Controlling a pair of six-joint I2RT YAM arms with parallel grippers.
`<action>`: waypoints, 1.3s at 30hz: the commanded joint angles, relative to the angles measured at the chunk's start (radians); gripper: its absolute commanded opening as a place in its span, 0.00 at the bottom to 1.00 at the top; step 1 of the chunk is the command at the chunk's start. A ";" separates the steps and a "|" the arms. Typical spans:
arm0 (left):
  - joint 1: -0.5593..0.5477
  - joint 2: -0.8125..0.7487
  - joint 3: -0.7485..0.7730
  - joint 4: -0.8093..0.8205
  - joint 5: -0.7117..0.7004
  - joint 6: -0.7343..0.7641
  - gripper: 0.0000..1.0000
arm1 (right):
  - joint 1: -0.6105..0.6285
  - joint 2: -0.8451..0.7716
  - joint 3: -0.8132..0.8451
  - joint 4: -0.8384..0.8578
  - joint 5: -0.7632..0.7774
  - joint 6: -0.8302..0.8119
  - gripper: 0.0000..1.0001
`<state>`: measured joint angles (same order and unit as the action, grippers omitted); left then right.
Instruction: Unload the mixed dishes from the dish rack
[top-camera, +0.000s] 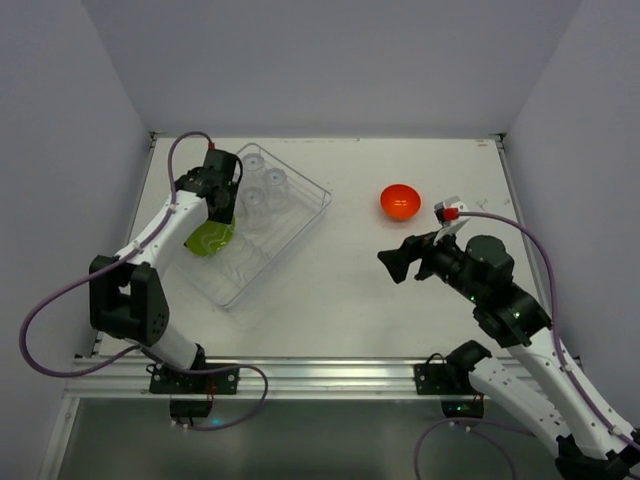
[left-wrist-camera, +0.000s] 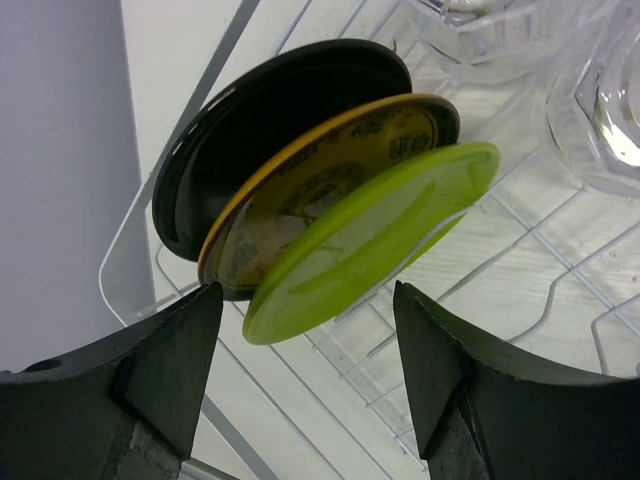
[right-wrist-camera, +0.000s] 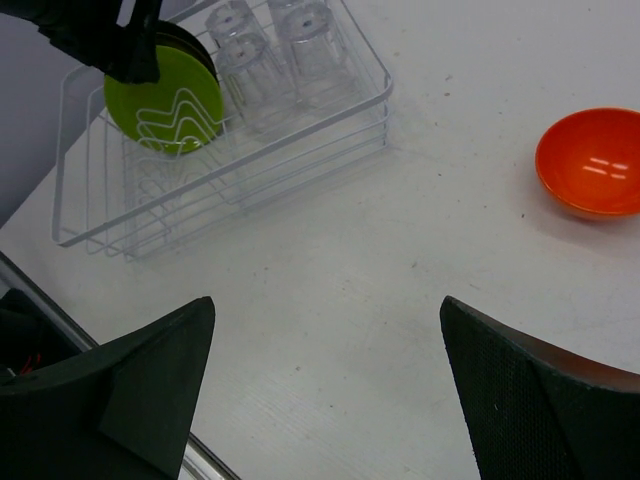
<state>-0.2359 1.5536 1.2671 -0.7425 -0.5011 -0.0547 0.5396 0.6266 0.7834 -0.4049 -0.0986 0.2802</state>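
The dish rack stands on the counter, directly under the left gripper. Three round plates stand on edge between its tines, leaning and overlapping: a lime-green plate nearest the gripper, a yellow-rimmed plate behind it, and a black plate farthest away. The left gripper's jaws are apart. One finger lies to each side of the plate stack, and neither touches a plate. Clear tumblers sit upside down in the rack beyond the plates, on the gripper's right side.

The orange bowl rests upright on the counter outside the rack, ahead of the right gripper and to its right, well apart from it. The right gripper's jaws are wide apart and hold nothing. It hangs over bare counter.
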 joint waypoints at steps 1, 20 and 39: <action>-0.002 0.037 0.069 -0.051 -0.065 0.032 0.73 | 0.023 -0.028 -0.003 0.057 -0.023 -0.003 0.95; -0.003 0.192 0.158 -0.169 -0.004 0.038 0.49 | 0.065 -0.028 -0.004 0.051 -0.016 -0.006 0.95; -0.091 0.122 0.152 -0.170 -0.149 0.032 0.02 | 0.091 -0.064 -0.012 0.057 -0.013 -0.010 0.94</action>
<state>-0.3031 1.7252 1.3972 -0.9371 -0.6193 0.0032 0.6239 0.5812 0.7788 -0.3885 -0.1013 0.2790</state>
